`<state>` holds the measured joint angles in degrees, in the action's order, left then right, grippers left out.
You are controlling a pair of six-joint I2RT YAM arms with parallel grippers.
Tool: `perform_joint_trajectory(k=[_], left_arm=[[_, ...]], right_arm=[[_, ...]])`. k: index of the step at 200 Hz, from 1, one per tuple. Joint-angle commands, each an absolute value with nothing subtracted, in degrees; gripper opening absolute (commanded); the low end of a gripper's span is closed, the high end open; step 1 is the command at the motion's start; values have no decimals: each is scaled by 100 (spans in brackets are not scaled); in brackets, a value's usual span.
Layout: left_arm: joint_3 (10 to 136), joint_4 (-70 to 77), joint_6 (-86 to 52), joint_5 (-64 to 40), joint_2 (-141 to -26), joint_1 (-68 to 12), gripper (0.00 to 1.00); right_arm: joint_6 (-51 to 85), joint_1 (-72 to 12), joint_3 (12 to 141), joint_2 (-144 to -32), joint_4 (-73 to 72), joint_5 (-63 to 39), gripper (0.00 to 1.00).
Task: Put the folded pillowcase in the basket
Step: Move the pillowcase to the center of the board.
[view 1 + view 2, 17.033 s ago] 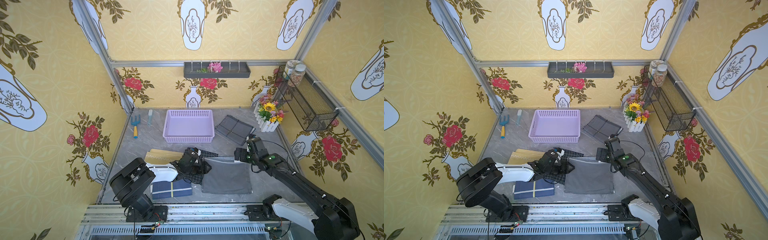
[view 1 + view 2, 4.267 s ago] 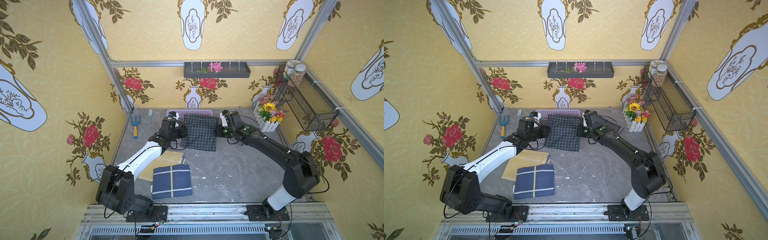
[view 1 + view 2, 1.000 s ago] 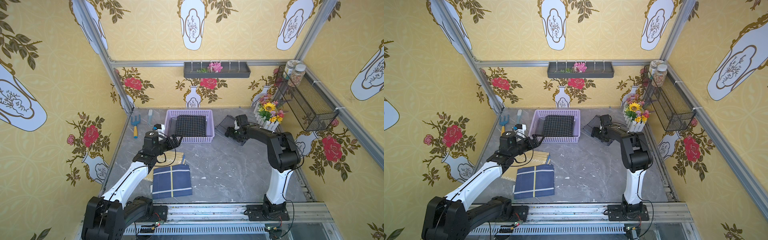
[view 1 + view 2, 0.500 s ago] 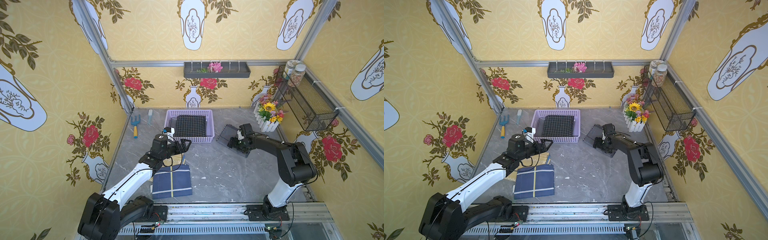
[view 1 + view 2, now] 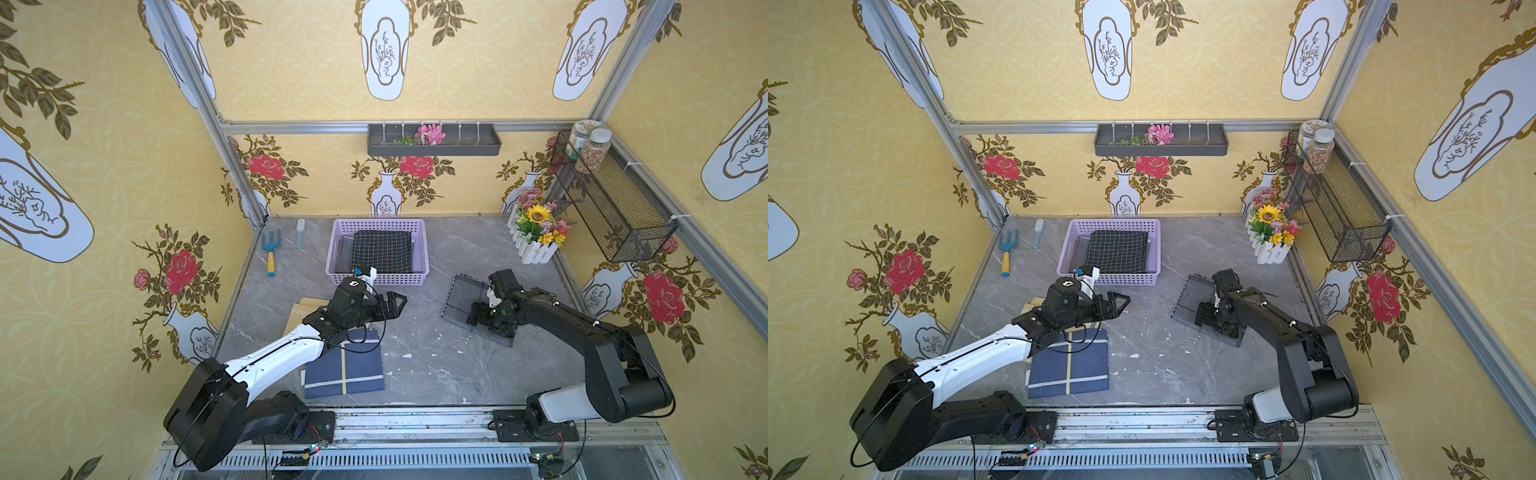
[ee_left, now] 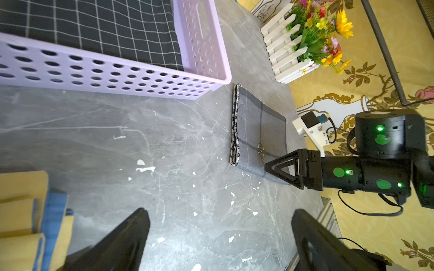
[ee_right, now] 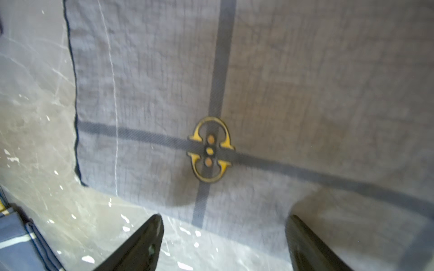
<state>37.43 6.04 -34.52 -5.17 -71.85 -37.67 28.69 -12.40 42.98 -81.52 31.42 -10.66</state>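
Hazard: left gripper [image 5: 395, 305] and right gripper [image 7: 224, 217] both gape; pinch one layer of grey pillowcase [image 5: 461, 297] near basket [image 5: 379, 222] and you may unfold it.

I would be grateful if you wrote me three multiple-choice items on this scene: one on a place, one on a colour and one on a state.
1. Where does the black checked pillowcase lie?
A. on the table
B. in the lilac basket
C. in the black wire basket

2. What colour is the folded pillowcase under the right gripper?
A. red
B. white
C. grey

3. How is the left gripper?
A. open, holding nothing
B. shut on the navy pillowcase
C. shut on the basket's rim

Answers:
1 B: both top views show it flat within the basket's walls.
2 C: the right wrist view shows grey cloth with darker stripes below the open jaws.
3 A: in the left wrist view its jaws stand wide apart with nothing between them.
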Motion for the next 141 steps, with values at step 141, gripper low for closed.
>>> perform_joint_trajectory(k=[141], left_arm=[[4123,712,-3733,-44,-7887,-4212,100]], right_arm=[[3101,-2587,5718,-9374,2778,-619,85]])
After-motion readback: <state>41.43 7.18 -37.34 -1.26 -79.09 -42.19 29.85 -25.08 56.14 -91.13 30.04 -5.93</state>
